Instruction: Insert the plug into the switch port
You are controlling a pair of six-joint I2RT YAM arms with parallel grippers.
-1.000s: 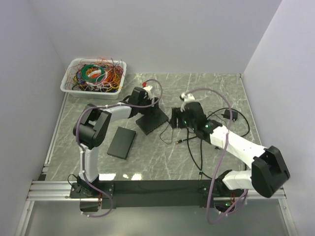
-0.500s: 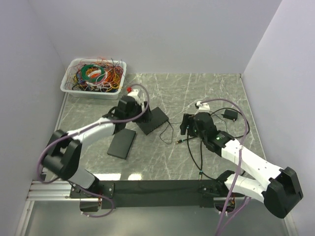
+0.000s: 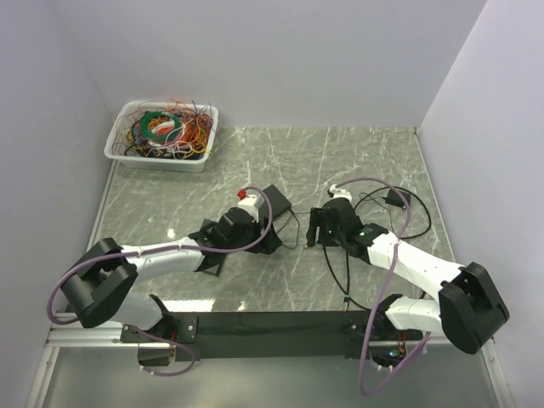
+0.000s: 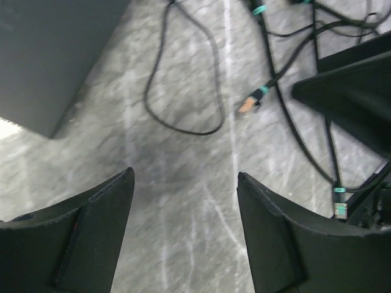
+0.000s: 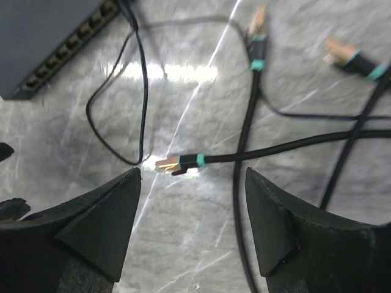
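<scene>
The black switch (image 3: 276, 202) lies mid-table; its row of ports (image 5: 67, 55) shows top left in the right wrist view, and its corner (image 4: 49, 55) top left in the left wrist view. A gold-tipped plug with a teal band (image 5: 177, 163) lies on the marble just ahead of my open, empty right gripper (image 5: 192, 174), between the fingertips' line. The same plug (image 4: 247, 105) lies loose ahead of my left gripper (image 4: 185, 177), which is open, empty and low over the table. In the top view the left gripper (image 3: 257, 238) is beside the switch, and the right gripper (image 3: 316, 228) is right of it.
Black cables (image 3: 340, 263) loop over the table right of the switch, with other teal-banded plugs (image 5: 258, 27) (image 5: 342, 55) (image 4: 340, 209). A flat black box (image 3: 211, 259) lies under the left forearm. A white bin of coloured wires (image 3: 161, 133) stands back left. A small black adapter (image 3: 396, 197) sits at right.
My left arm has swung from behind the switch slightly up and toward the table's front edge, now stretched low with its gripper near the switch's front. My right gripper has shifted slightly, staying over the loose plug.
</scene>
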